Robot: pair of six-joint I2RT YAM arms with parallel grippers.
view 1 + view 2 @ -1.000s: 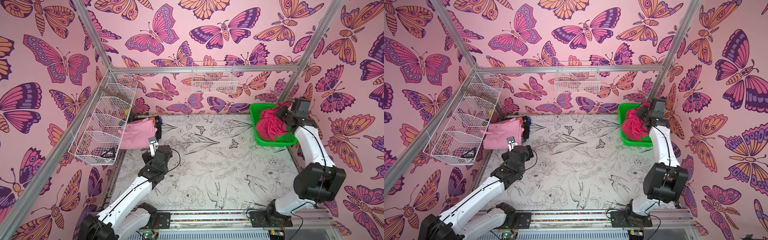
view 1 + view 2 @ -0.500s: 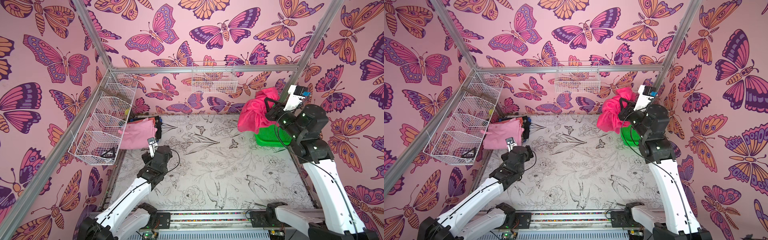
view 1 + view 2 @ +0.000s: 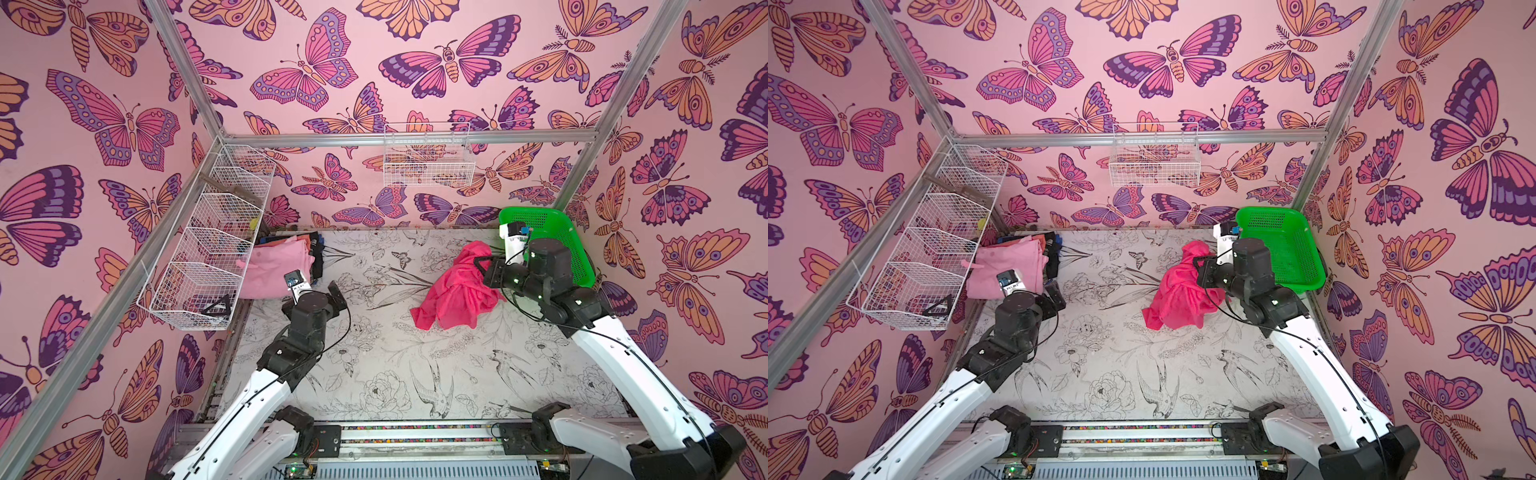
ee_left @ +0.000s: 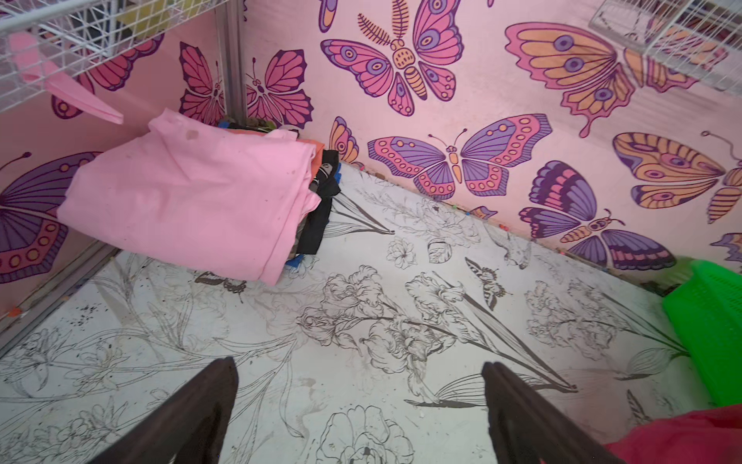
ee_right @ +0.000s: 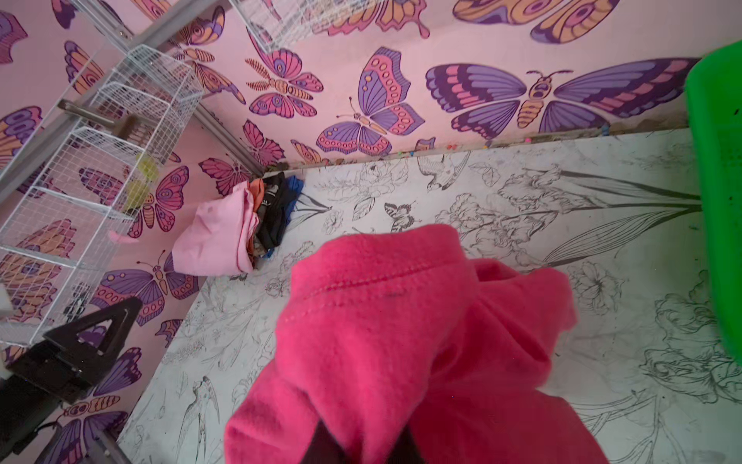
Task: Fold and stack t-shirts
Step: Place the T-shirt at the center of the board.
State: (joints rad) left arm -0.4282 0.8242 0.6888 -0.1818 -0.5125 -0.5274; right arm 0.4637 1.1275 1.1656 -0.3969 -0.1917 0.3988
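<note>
Crimson shirt (image 3: 455, 291) is hanging bunched from my right gripper (image 3: 484, 272). The jaws are pressing together on a fold near the top of the cloth. In the right wrist view the fabric (image 5: 401, 341) is covering nearly all of the fingertips. Lower folds are draping onto the table (image 3: 395, 374) just below that gripper, so the shirt is partly lifted and partly resting. Green basket (image 3: 552, 245) is sitting just behind the right gripper, on the side away from my left arm.

My left gripper (image 3: 328, 293) is hovering over the table with its jaws spread wide, gripping nothing. In the left wrist view both fingers (image 4: 208, 401) are framing printed tabletop only. Light pink shirt (image 3: 274, 270) is lying folded on top of a stack just ahead of the left gripper, in the corner under the wire rack (image 3: 199, 270). Orange and dark shirts (image 4: 321, 189) are showing as edges beneath it. Crimson shirt is sitting well apart from that stack, across the table from the left gripper.
</note>
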